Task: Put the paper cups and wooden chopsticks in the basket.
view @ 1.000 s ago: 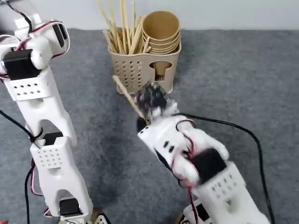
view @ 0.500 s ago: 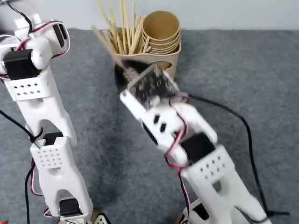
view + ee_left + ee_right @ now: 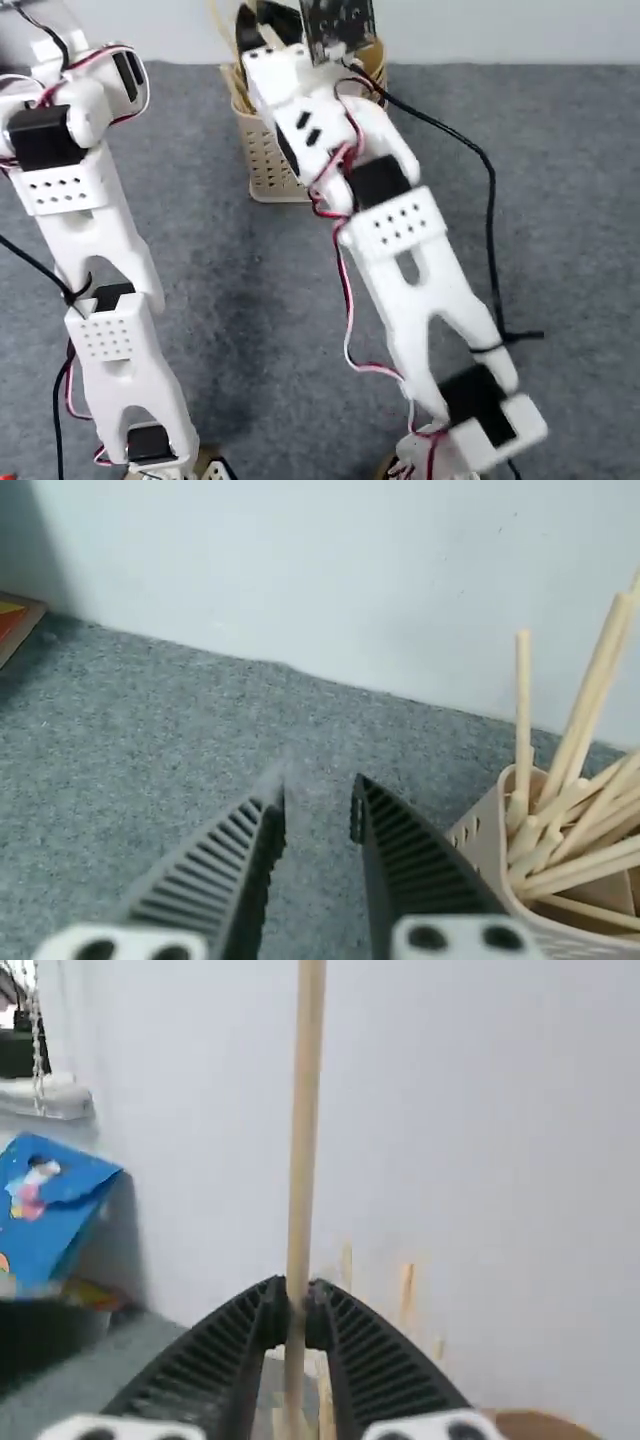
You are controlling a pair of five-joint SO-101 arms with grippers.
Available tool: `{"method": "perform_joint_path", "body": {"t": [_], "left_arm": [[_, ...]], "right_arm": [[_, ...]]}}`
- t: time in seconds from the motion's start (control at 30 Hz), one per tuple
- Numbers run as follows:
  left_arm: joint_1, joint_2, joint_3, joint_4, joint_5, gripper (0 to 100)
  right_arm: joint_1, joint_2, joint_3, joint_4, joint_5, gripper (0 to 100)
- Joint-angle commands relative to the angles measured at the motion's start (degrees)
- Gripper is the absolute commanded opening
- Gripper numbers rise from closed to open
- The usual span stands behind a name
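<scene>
A beige perforated basket [image 3: 262, 165] stands at the far edge of the grey mat, with several wooden chopsticks [image 3: 232, 80] leaning in it. The right arm stretches over it and covers the paper cups. My right gripper [image 3: 295, 1305] is shut on one wooden chopstick [image 3: 302, 1140], which stands upright above the basket; a brown cup rim [image 3: 540, 1425] shows below it. In the high view this gripper [image 3: 258, 30] sits at the basket's top. My left gripper [image 3: 318, 815] hangs open and holds nothing, above the mat beside the basket [image 3: 490, 855] and its chopsticks [image 3: 565, 800].
A white wall rises right behind the basket. The left arm [image 3: 90, 220] stands along the mat's left side. A black cable [image 3: 480, 180] trails to the right of the right arm. A blue box [image 3: 50, 1210] lies off to the side.
The right arm swung up and away from the mat in front of the basket, carrying the chopstick to a spot over the basket. The left arm has stayed still.
</scene>
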Motion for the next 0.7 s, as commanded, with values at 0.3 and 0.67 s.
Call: {"method": "perform_joint_path", "body": {"t": [0.3,0.67], "left_arm": [[-0.53,-0.62,-0.22,1.23,-0.18,10],[-0.53,-0.62,-0.22,1.23,-0.18,10]], "right_arm": [[2.77,10.42,-11.08,-3.82,-2.99,0.8],[4.53,15.25,-10.9,-9.1,-3.08,0.8]]}}
